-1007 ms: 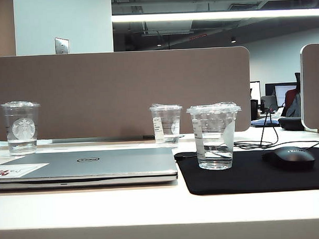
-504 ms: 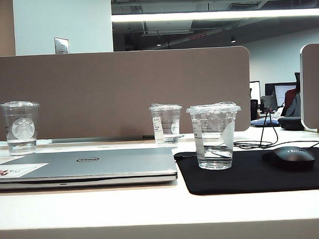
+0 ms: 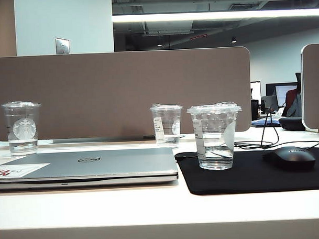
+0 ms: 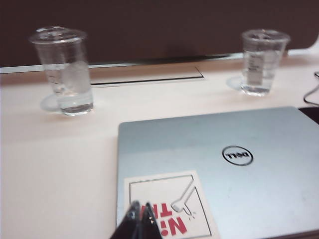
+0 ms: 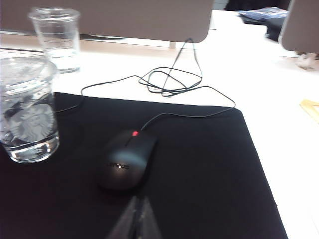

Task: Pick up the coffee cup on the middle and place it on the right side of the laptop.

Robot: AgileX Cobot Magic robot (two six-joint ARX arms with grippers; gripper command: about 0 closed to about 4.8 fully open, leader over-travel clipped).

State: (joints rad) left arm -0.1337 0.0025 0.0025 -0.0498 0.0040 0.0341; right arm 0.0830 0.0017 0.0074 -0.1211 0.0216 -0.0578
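On the desk: cup already sits right of the laptop, task looks done.
Starbucks-logo cup stands far left behind the laptop, shallow clear liquid in the bottom, lid on. Left gripper hovers over the laptop's near corner by the white sticker, fingertips together, holding nothing. Slimmer labelled cup stands further back past the laptop's right end, also lidded, a little clear liquid inside. Coffee cup is upright on the black mouse pad, just beside the laptop's right edge, lidded, roughly a third full of clear liquid. Black mouse sits right of it, apart. Right gripper hangs over the pad on the near side of the mouse, tips look pressed together, empty. My read: nothing left to do; neither arm shows in the exterior view.
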